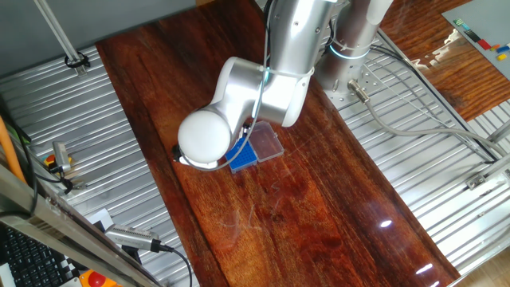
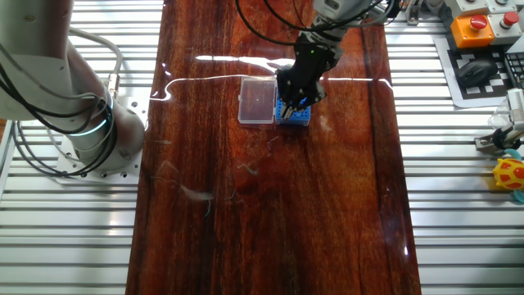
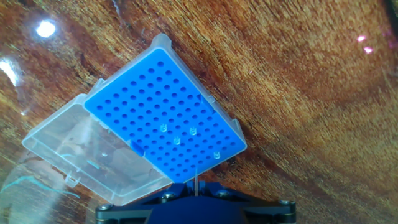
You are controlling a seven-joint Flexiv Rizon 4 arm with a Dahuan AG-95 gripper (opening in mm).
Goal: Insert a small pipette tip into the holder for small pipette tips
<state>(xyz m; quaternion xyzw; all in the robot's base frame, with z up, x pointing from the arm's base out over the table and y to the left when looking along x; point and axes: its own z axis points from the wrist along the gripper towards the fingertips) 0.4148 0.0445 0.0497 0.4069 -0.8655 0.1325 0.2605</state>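
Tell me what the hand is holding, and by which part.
A thin pipette tip, gripped by its upper end; its point hangs over the blue rack.

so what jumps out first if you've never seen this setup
The bright blue holder against the dark wooden table, its hole grid holding a few clear tips, with the clear lid hinged open beside it. Next, the gripper poised right over the holder, a thin tip pointing at its near edge.

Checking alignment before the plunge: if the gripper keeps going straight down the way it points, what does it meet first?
Most likely the blue holder, near its edge; the gripper hangs right over it, though depth is unclear.
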